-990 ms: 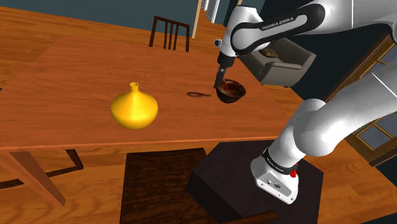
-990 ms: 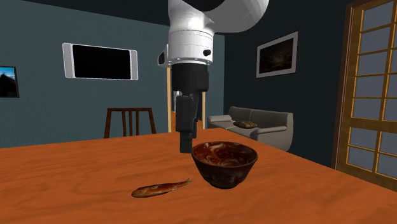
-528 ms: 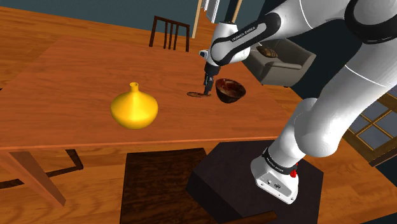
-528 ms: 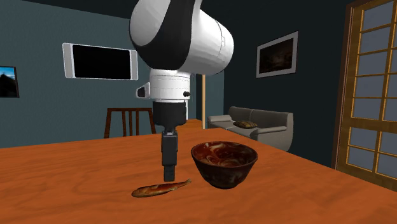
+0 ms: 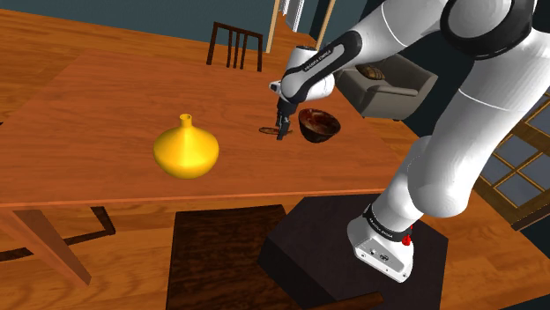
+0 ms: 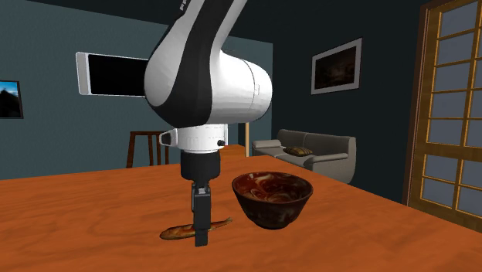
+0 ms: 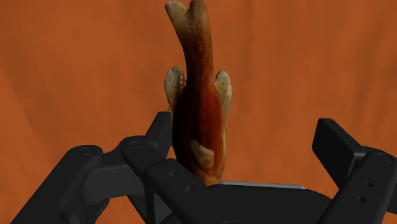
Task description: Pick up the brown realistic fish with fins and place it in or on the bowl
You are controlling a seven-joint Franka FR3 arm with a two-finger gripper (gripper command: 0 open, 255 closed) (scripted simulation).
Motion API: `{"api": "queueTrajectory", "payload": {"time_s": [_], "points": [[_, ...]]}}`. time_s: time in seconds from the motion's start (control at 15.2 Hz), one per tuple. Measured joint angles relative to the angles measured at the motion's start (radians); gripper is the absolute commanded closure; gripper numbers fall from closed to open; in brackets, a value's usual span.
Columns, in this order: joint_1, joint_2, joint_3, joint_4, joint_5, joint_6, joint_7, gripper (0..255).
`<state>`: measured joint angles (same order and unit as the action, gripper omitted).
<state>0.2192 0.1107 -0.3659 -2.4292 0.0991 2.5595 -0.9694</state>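
A brown fish with pale fins (image 6: 179, 231) lies flat on the wooden table (image 5: 106, 97), just to the second exterior view's left of a dark brown bowl (image 6: 273, 198). In the shoulder view the fish (image 5: 268, 131) sits left of the bowl (image 5: 318, 125). My black gripper (image 6: 201, 236) points straight down over the fish's middle, its tips near the tabletop and hiding part of the body. In the wrist view the fish (image 7: 198, 114) lies between the open fingers (image 7: 160, 130), close to one finger and well apart from the other. Nothing is held.
A yellow vase (image 5: 186, 150) stands on the table toward the shoulder view's left. A wooden chair (image 5: 235, 44) is behind the table's far edge and a grey sofa (image 5: 392, 84) lies beyond the bowl. The dark stand (image 5: 353, 255) is at the lower right.
The gripper has moved from beside the bowl across to the fish and come down around it. The fingers stayed open; fish and bowl have not moved.
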Motion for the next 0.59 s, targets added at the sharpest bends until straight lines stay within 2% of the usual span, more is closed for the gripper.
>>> {"api": "queueTrajectory", "payload": {"time_s": [0.46,0.53,0.59], "points": [[-0.001,0.022,0.005,0.000,0.016,0.020,-0.010,0],[-0.001,0.022,0.005,0.000,0.016,0.020,-0.010,255],[-0.002,0.020,0.004,0.003,0.016,0.025,-0.010,255]]}}
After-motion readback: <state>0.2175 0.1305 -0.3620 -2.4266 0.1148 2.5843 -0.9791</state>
